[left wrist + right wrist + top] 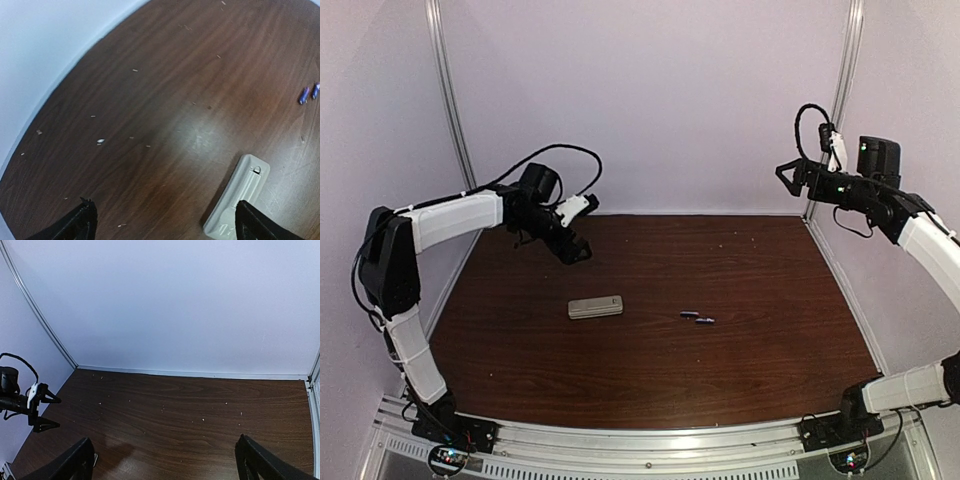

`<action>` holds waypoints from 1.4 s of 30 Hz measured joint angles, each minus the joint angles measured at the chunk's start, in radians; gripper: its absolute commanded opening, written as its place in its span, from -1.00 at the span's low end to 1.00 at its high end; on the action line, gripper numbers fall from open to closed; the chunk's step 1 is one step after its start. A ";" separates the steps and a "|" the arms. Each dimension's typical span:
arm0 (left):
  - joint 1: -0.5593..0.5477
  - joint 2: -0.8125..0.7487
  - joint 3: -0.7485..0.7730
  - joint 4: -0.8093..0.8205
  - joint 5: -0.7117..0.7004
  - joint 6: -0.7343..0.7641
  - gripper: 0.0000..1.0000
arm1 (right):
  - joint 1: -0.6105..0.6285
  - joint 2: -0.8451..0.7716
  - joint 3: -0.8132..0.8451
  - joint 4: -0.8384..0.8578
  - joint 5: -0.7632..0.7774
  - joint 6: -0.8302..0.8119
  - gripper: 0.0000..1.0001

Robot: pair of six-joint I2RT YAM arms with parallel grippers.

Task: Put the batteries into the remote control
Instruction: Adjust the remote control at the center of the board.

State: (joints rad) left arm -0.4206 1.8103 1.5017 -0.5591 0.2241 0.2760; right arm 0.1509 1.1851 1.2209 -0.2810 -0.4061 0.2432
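Remote control (595, 307), slim and grey-beige, lies back-up left of centre on the table (740, 260). Two tiny purplish batteries (697, 318) lie close together to its right, apart from it. My left gripper (576, 250) and right gripper (786, 178) hang wide, holding nothing.

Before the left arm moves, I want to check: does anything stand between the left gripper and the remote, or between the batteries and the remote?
Nothing visible does. The open left gripper hangs above bare table, apart from the remote. The batteries lie to the remote's right, only bare wood between them.
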 measured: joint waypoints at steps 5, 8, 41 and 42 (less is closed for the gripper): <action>-0.134 0.089 -0.012 -0.037 -0.057 0.073 0.95 | 0.000 -0.016 -0.027 0.000 0.002 0.000 0.99; -0.163 0.093 -0.051 -0.042 -0.080 0.102 0.95 | 0.000 -0.043 -0.057 0.000 0.004 0.000 0.99; -0.137 0.195 -0.153 -0.016 -0.138 0.278 0.70 | 0.001 -0.149 -0.164 0.014 0.000 0.053 0.99; -0.129 0.197 -0.152 -0.015 -0.129 0.278 0.69 | 0.001 -0.149 -0.164 0.015 -0.001 0.053 0.99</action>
State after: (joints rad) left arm -0.5499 2.0075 1.3499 -0.5739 0.0948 0.5537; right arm 0.1520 1.0363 1.0573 -0.2657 -0.4072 0.2958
